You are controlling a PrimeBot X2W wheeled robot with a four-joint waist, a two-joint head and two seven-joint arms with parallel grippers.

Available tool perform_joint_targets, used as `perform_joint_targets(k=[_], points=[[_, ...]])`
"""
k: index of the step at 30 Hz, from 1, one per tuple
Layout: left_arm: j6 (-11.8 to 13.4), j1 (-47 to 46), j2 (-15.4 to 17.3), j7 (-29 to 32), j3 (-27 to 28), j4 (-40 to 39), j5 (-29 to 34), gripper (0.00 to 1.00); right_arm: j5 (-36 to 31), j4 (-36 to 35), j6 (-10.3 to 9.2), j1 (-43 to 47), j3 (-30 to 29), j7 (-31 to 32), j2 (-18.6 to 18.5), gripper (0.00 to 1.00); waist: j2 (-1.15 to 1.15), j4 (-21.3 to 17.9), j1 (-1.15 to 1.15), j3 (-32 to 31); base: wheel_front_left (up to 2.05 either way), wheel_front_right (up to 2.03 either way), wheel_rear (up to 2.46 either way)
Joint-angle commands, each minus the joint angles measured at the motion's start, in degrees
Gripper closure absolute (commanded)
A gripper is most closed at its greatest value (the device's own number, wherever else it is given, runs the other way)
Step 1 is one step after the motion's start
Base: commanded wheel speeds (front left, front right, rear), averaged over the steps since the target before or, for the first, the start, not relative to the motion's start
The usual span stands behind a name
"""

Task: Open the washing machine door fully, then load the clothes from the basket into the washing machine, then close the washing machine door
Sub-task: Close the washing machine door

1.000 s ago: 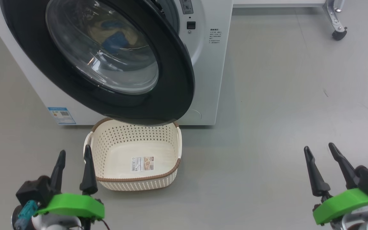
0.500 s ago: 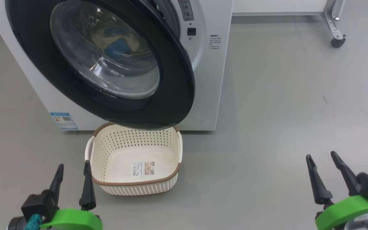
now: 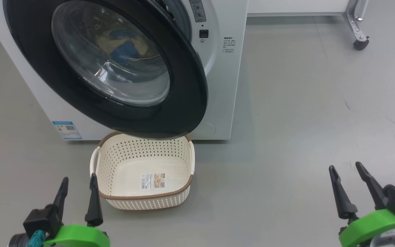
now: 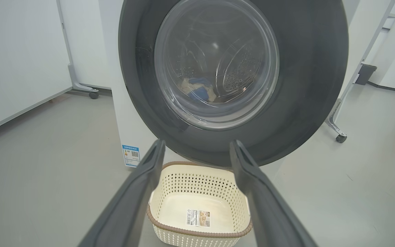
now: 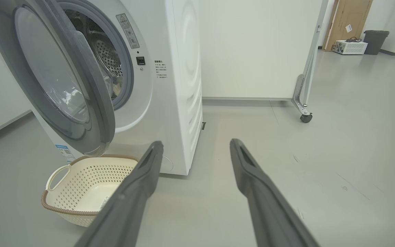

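Behind the washing machine door (image 4: 303,85), the left wrist view caught the clothes (image 4: 197,90) in the drum (image 4: 238,68); the right wrist view showed that door ajar from the washing machine (image 5: 180,85). The left gripper (image 3: 79,176) hung just beside the basket (image 3: 142,203), the right gripper (image 3: 344,165) well apart, both jaws spread on nothing, over grey floor (image 3: 286,137); a castered frame (image 5: 302,92) stood by the white wall (image 5: 252,51).

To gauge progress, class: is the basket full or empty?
Empty: the basket shows just its bare bottom and label; the clothes show through the washing machine door.
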Motion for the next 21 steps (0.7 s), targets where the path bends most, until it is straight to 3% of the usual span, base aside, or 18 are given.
perform_joint_targets(k=[1,5,6,7,9,21], points=[[0.00,-2.37,1.15,-0.81,2.42,-1.37,0.59,0.00,-0.22,-2.27,0.25,-1.67,0.91,-0.10,-0.68,0.00,0.00,0.02,0.00,0.02,0.00,0.00,0.00],[-0.12,-2.56,1.02,-0.81,2.35,-1.19,0.83,0.00,-0.10,-2.10,0.25,-1.66,0.91,-0.11,-0.67,0.00,0.00,0.11,0.00,0.10,0.00,0.00,0.00],[-0.20,-2.70,0.98,-0.81,2.37,-1.11,0.94,0.00,0.05,-2.03,0.25,-1.73,0.92,-0.09,-0.67,0.15,0.00,0.18,0.00,0.18,0.00,0.00,0.00],[-0.23,-2.75,0.96,-0.81,2.39,-1.09,1.01,0.00,0.13,-1.97,0.25,-1.79,0.91,-0.06,-0.67,0.50,0.00,0.21,0.00,0.19,0.00,0.00,0.00],[-0.27,-2.81,0.91,-0.81,2.43,-1.09,1.15,0.00,0.30,-1.80,0.25,-1.94,0.99,0.00,-0.67,1.00,0.00,0.30,0.00,0.26,0.00,0.00,0.00],[-0.56,-4.79,0.44,-0.81,2.06,-1.01,2.15,0.00,0.75,-0.76,0.25,-5.44,3.54,-0.38,-1.01,1.00,0.00,2.18,0.00,2.28,0.00,0.00,0.00]])
